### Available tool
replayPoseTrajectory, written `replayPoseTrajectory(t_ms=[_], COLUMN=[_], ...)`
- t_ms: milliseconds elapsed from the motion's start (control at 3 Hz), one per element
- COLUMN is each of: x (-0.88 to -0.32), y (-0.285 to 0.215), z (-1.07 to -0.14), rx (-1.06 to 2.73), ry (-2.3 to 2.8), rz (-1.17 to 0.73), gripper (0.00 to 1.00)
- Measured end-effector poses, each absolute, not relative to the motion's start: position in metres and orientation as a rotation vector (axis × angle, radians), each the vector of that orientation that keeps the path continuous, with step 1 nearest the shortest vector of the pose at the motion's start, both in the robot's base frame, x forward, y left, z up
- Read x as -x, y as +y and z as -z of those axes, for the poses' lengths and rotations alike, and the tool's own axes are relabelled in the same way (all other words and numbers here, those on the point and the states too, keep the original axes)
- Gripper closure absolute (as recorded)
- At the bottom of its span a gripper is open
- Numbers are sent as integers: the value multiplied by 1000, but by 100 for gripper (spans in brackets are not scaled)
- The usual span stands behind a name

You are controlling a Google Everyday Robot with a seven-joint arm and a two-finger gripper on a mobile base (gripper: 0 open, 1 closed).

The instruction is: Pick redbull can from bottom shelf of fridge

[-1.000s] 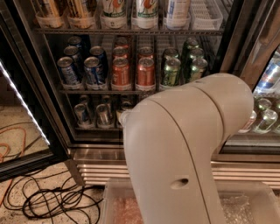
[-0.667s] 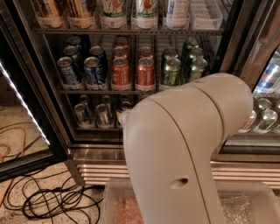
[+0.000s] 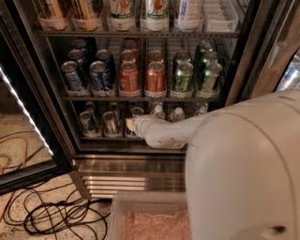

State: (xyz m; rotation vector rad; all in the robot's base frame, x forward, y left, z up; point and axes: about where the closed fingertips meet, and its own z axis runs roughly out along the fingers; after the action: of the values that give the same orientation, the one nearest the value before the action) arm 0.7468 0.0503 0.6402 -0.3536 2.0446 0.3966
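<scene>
Nearest you, at the bottom edge of the view, a clear plastic bin holds something pale pink and crumpled; what it is cannot be made out. To its right, the arm's broad white housing fills the lower right corner. On the speckled floor to the left lie loose black cables.

A second ago that housing blocked the middle of the view. Now it sits to the right, and a slim white forearm reaches left into the fridge, just above its ribbed steel base. You are probably just starting to pull a can out.

The gripper is at the bottom shelf, in the third lane from the left. You cannot tell whether it is spread or pressed together, or whether it has anything in it. A redbull can stands just to its left, a second slim can beyond that, and more silver tops behind. Small water bottles stand in the lanes to the right, behind the forearm.

One rack up, wider soda cans sit in rows: blue cans on the left, orange-red cans in the middle, green cans on the right. Above them stand tall bottles and a white basket, which looks empty.
</scene>
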Motion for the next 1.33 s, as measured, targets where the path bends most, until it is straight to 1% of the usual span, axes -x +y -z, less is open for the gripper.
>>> replayPoseTrajectory(t_ms=[667,1000,1333], x=[-680,-646,-629], y=[46,32,27], z=[-681,-687,-674], rx=[513,599,640], ry=[2093,2146,2211], rz=[-562,-594,-609], gripper=[100,100,100])
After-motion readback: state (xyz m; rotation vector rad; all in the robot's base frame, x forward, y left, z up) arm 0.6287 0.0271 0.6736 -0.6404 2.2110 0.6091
